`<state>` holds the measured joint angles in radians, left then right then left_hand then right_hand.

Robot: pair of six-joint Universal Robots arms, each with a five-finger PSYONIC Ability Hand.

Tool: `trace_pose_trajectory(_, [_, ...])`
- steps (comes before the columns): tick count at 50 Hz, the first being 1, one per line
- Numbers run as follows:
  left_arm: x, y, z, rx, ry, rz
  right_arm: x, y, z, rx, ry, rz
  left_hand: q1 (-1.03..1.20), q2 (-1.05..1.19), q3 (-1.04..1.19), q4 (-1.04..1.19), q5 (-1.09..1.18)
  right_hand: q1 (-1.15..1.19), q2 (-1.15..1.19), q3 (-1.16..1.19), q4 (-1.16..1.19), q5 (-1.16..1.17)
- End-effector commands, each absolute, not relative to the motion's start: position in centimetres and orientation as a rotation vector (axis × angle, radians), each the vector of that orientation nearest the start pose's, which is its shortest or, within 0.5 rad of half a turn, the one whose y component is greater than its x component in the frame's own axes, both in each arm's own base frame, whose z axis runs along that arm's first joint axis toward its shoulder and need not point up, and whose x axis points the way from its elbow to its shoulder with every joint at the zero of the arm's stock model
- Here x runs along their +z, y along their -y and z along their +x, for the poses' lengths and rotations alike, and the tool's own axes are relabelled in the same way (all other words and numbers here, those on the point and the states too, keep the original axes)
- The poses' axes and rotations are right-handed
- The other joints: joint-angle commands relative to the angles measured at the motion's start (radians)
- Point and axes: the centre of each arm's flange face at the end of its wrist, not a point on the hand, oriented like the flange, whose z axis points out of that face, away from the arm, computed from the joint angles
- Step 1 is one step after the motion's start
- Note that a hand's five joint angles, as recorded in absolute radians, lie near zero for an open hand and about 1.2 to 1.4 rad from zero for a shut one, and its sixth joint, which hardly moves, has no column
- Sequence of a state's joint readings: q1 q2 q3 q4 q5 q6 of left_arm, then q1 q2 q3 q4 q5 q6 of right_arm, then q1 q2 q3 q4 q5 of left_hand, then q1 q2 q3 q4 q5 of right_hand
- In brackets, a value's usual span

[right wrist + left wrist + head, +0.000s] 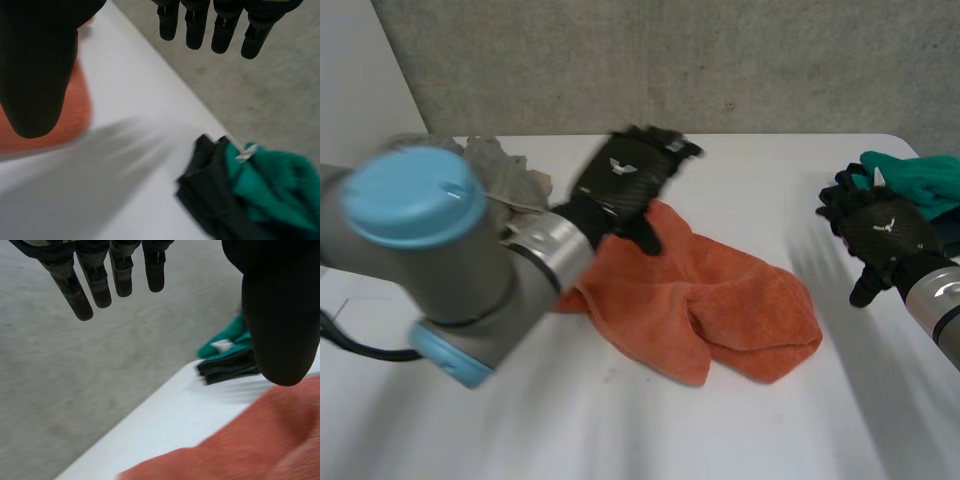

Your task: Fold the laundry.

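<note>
An orange towel (710,300) lies crumpled in the middle of the white table (620,420), also seen under my left palm (260,440) and beside my right thumb (82,107). My left hand (625,180) hovers above the towel's far left part, fingers (95,280) straight and spread, holding nothing. Over at the table's right side my right hand (880,235) is raised with straight fingers (222,27), empty. Beyond it, a green cloth (920,180) rests on a dark cloth (210,200).
A grey cloth (505,170) lies at the table's back left, partly behind my left arm (440,260). A concrete wall (720,60) stands behind the table. The green and dark cloths (227,355) sit close to the table's far edge.
</note>
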<state>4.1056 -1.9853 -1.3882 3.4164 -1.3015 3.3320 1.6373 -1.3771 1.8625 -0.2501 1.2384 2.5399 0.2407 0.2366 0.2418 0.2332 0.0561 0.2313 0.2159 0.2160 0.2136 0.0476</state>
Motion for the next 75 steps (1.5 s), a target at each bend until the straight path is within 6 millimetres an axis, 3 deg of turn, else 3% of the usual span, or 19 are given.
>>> trace_pose_trajectory(1, [23.2,26.3,-30.8,-2.393,-2.301,1.164,18.4,25.9,19.5,-1.699,-2.317,-1.115,-0.001,0.003,-0.002,0.007,0.009,-0.057,-0.041,-0.042,-0.039,-0.048])
trace_pose_trajectory(9, [18.4,28.3,-29.3,-2.163,-2.275,1.309,17.3,22.3,22.3,-1.562,-2.236,-1.145,0.072,0.077,0.071,0.08,0.082,0.012,0.027,0.027,0.03,0.021])
trace_pose_trajectory(15, [15.2,28.9,-29.6,-2.069,-2.218,1.543,16.2,21.1,23.6,-1.644,-2.147,-1.189,0.21,0.214,0.209,0.218,0.22,0.068,0.083,0.083,0.086,0.077])
trace_pose_trajectory(27, [13.4,28.8,-29.5,-1.979,-2.268,1.582,14.2,21.5,24.6,-1.749,-2.165,-1.189,0.325,0.329,0.324,0.333,0.335,0.232,0.248,0.247,0.25,0.241])
trace_pose_trajectory(31, [13.3,29.2,-29.4,-1.976,-2.264,1.556,14.1,21.5,25.1,-1.791,-2.122,-1.197,0.36,0.364,0.359,0.368,0.37,0.566,0.582,0.582,0.584,0.576])
trace_pose_trajectory(36, [11.6,29.8,-29.2,-1.905,-2.299,1.504,14.2,21.6,25.3,-1.81,-2.104,-1.197,0.507,0.511,0.505,0.514,0.517,1.138,1.153,1.153,1.156,1.147])
trace_pose_trajectory(40, [11.2,29.8,-29.6,-1.905,-2.296,1.515,14.7,21.8,25.1,-1.838,-2.108,-1.185,0.919,0.924,0.918,0.927,0.93,1.165,1.18,1.18,1.183,1.174])
trace_pose_trajectory(43, [11.4,29.9,-29.7,-1.914,-2.287,1.513,15.4,22.4,24.8,-1.891,-2.121,-1.167,1.155,1.159,1.154,1.162,1.165,1.165,1.18,1.18,1.183,1.174])
trace_pose_trajectory(51, [12.2,29.7,-29.4,-1.912,-2.28,1.468,19.5,25.0,25.2,-2.104,-2.037,-1.103,1.156,1.16,1.154,1.163,1.166,1.165,1.18,1.18,1.183,1.174])
trace_pose_trajectory(58, [18.2,28.2,-28.2,-2.057,-2.19,1.35,26.0,29.0,26.8,-2.375,-1.796,-1.033,1.156,1.16,1.154,1.163,1.166,1.165,1.18,1.18,1.183,1.174])
trace_pose_trajectory(60, [19.3,27.5,-28.0,-2.093,-2.187,1.329,27.1,30.1,27.4,-2.426,-1.742,-1.022,1.156,1.16,1.154,1.163,1.166,1.165,1.18,1.18,1.183,1.174])
trace_pose_trajectory(61, [20.4,26.6,-27.9,-2.133,-2.191,1.307,27.3,31.7,28.2,-2.464,-1.691,-1.014,1.156,1.16,1.154,1.163,1.166,1.165,1.18,1.18,1.183,1.174])
trace_pose_trajectory(65, [22.1,25.1,-27.4,-2.199,-2.223,1.247,26.5,36.3,31.5,-2.53,-1.436,-1.041,1.156,1.16,1.154,1.163,1.166,1.165,1.18,1.18,1.183,1.174])
trace_pose_trajectory(66, [22.6,24.5,-27.5,-2.226,-2.225,1.24,25.9,36.4,32.3,-2.512,-1.395,-1.067,1.156,1.16,1.154,1.163,1.166,1.119,1.135,1.135,1.137,1.129])
trace_pose_trajectory(67, [22.9,24.1,-27.6,-2.238,-2.221,1.241,25.1,36.3,33.3,-2.474,-1.351,-1.105,1.156,1.16,1.154,1.163,1.166,0.872,0.887,0.887,0.89,0.881])
trace_pose_trajectory(68, [23.1,23.8,-27.7,-2.246,-2.22,1.24,24.1,35.8,34.4,-2.422,-1.306,-1.154,1.156,1.16,1.154,1.163,1.166,0.576,0.591,0.591,0.594,0.585])
trace_pose_trajectory(69, [23.2,23.4,-27.9,-2.249,-2.221,1.25,22.7,34.7,36.3,-2.325,-1.219,-1.233,1.156,1.16,1.154,1.163,1.166,0.012,0.027,0.027,0.03,0.021])
trace_pose_trajectory(72, [23.5,22.6,-28.2,-2.253,-2.217,1.256,21.4,33.4,37.7,-2.246,-1.169,-1.297,1.156,1.16,1.154,1.163,1.166,-0.057,-0.041,-0.042,-0.039,-0.048])
trace_pose_trajectory(75, [23.6,22.6,-28.1,-2.246,-2.213,1.222,22.1,33.9,36.5,-2.314,-1.32,-1.182,1.156,1.16,1.154,1.163,1.166,-0.057,-0.041,-0.042,-0.039,-0.048])
